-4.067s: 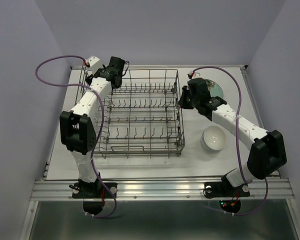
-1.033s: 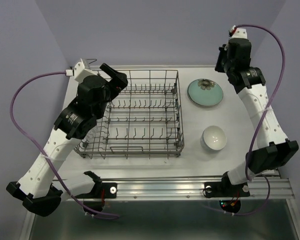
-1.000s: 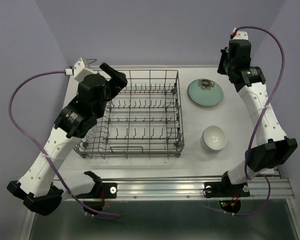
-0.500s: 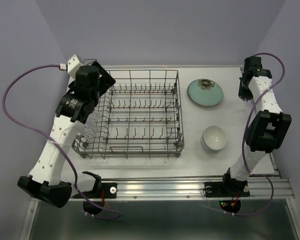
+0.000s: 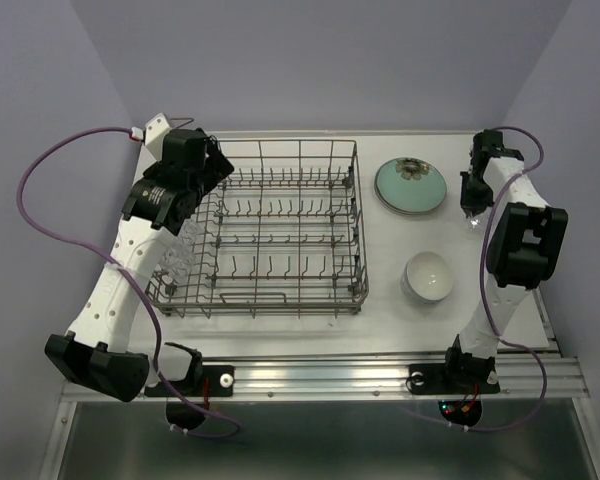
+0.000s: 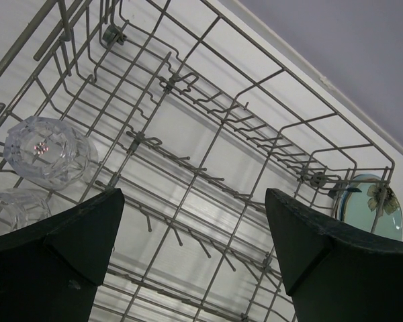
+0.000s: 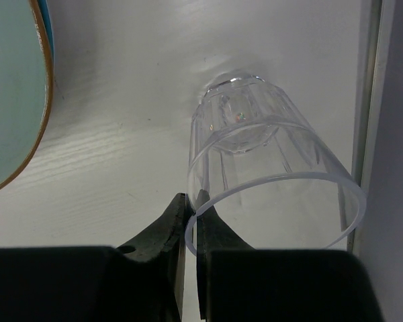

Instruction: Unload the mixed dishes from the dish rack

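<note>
Right wrist view: my right gripper [image 7: 191, 201] is pinched tight on the rim of a small clear textured glass [image 7: 269, 154], one finger inside the wall and one outside. The glass's base looks to be down on the white table [image 7: 121, 134], close to the rail along the table's right edge and just beside the pale green round plate with the dark floral centre [image 5: 410, 187]. A second ago this arm was held high over the far right corner. It has since dropped to the table, so I judge the glass is at the point of being set down and only needs letting go. The white rounded bowl [image 5: 427, 275] sits nearer me, apart from both.

My left gripper [image 6: 191, 201] has settled over the left end of the large grey wire dish rack [image 5: 280, 230], jaws spread wide and holding nothing. Below it two more clear glasses [image 6: 50, 151] lie among the tines. They look like the only dishes left in the rack, so I reckon the unloading is nearly finished.
</note>
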Available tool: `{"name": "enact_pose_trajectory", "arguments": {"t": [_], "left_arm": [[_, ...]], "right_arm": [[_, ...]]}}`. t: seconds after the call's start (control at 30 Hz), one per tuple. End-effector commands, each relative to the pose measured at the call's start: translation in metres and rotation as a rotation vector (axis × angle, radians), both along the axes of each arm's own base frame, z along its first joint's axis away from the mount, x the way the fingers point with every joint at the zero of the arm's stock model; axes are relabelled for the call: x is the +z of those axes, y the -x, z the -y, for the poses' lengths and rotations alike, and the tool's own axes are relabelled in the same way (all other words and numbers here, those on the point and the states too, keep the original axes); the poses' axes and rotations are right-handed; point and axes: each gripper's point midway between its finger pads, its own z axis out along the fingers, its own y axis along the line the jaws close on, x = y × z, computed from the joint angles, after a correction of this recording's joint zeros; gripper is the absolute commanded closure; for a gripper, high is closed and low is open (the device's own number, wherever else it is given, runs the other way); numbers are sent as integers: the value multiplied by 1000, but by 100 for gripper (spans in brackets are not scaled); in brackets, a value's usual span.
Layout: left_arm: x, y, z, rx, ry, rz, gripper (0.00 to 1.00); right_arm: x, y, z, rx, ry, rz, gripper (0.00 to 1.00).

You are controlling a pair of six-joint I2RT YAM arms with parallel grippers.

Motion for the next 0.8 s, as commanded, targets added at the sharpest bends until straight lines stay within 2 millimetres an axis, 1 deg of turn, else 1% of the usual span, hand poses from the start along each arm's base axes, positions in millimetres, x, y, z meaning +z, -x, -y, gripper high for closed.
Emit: {"name": "enact_pose_trajectory", "arguments": {"t": [0.0,0.07,0.13,0.17,0.2,0.23,0.27,0.33,0.4,0.43,0.5,0.53,0.57,0.6,0.63,0.67,0.7,0.73,0.77], "left_arm": [[11,4,-11,30,-25,11,1],[9,4,-12,35,-31,1,1],[7,4,-14,43,-38,-9,1],[6,4,-15,44,-43,-13,1],[4,4,-16,47,-46,-19,1],[4,5,-18,53,-48,-21,1],[2,5,-19,58,-52,-32,1],[2,6,-22,74,-58,-38,1],[3,5,-23,78,-58,-37,1],[2,4,-21,70,-56,-39,1],[3,4,-20,60,-61,-40,1],[2,4,-20,56,-65,-43,1],[1,4,-20,54,-69,-49,1],[-1,3,-21,53,-77,-59,1],[-3,4,-21,48,-86,-69,1],[-7,4,-21,46,-97,-85,1],[-13,4,-24,57,-112,-105,1],[-18,4,-25,60,-122,-123,1],[-23,7,-26,63,-133,-145,1]], "right_arm": [[-4,-10,0,10,-10,27,97],[-5,-11,-2,11,-21,28,93],[-4,-12,-1,6,-20,31,84],[-3,-11,0,1,-10,25,77],[-1,-10,2,-6,-3,25,73],[-1,-9,2,-11,1,18,66],[3,-9,5,-17,14,20,59],[13,-9,7,-28,27,32,40],[31,-16,11,-38,47,78,36],[43,-18,11,-39,51,103,27],[66,-24,13,-41,65,157,25],[75,-26,13,-41,68,183,19],[91,-26,13,-42,74,221,18],[100,-26,11,-37,68,247,16],[111,-27,10,-34,67,280,11],[120,-27,8,-63,52,316,7],[143,-28,-1,-58,32,394,0],[155,-29,-9,-38,21,446,0],[153,-26,-20,-12,5,465,0]]}}
